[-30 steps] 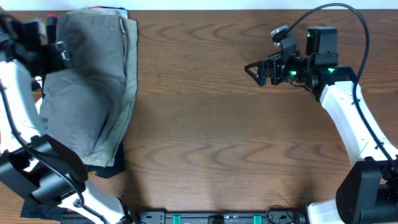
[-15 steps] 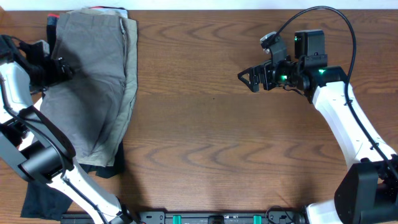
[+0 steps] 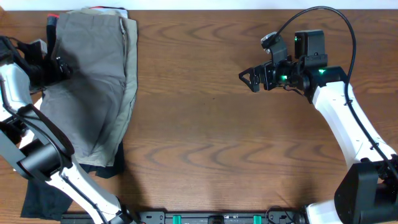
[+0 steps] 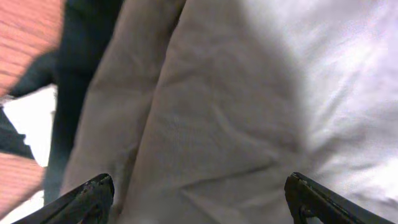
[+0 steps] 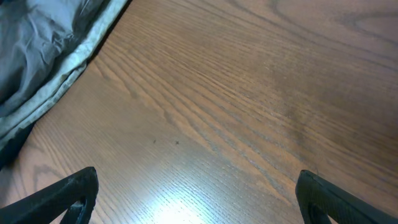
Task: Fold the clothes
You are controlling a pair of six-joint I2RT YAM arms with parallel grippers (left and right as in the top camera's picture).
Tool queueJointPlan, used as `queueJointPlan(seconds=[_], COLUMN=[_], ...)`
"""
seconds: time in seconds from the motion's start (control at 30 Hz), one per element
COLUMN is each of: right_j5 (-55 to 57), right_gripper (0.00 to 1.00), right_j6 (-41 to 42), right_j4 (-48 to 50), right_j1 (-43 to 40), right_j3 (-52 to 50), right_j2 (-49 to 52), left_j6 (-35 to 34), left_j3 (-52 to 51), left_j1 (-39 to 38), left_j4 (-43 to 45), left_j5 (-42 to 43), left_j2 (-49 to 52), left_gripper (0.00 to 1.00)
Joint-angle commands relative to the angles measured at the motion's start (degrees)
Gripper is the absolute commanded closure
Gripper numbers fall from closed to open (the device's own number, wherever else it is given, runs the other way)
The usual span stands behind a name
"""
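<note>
Left gripper (image 4: 199,193), fingers spread wide, sits close over the grey shorts (image 3: 93,87), which lie along the table's (image 3: 205,143) left edge from the far-left corner, long axis far-to-near, while the right gripper (image 3: 250,78), likewise spread, hangs well apart near the far-right.

Bright, even light; tabletop glare

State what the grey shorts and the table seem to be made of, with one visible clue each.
The grey shorts: matt woven cloth, probably cotton; soft wrinkles and no sheen. The table: wood or a wood-look laminate; flowing brown grain, with a smooth, slightly glossy finish that reflects a bright patch in the right wrist view.
</note>
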Motion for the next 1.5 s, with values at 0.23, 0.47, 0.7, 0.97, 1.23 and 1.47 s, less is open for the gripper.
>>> queueJointPlan(seconds=[0.23, 0.47, 0.7, 0.97, 1.23, 1.47], right_j5=[0.11, 0.11, 0.07, -0.35, -1.68, -4.94], right_gripper=[0.01, 0.02, 0.06, 0.1, 0.09, 0.07], right_j6=[-1.01, -1.01, 3.17, 6.34, 6.58, 8.26], right_j4=[0.44, 1.09, 7.5, 8.57, 4.81, 4.59], right_j1=[0.48, 0.46, -1.27, -9.49, -17.7, -21.77], right_j3=[1.05, 1.05, 1.6, 7.56, 10.6, 10.6], right_j2=[0.66, 0.66, -0.02, -1.92, -3.3, -3.34], left_j6=[-1.81, -9.25, -13.09, -14.19, -18.23, -18.43], left_j3=[1.11, 2.23, 3.02, 2.97, 2.97, 2.97], left_j1=[-0.81, -4.02, -14.8, -38.86, -59.78, -70.47], left_j4=[0.42, 0.2, 0.39, 3.69, 13.31, 17.33], left_j5=[0.39, 0.7, 6.84, 6.8, 2.6, -6.62], left_j2=[1.92, -0.9, -9.51, -11.02, -4.66, 0.09], left_gripper=[0.67, 0.94, 0.94, 0.94, 0.94, 0.02])
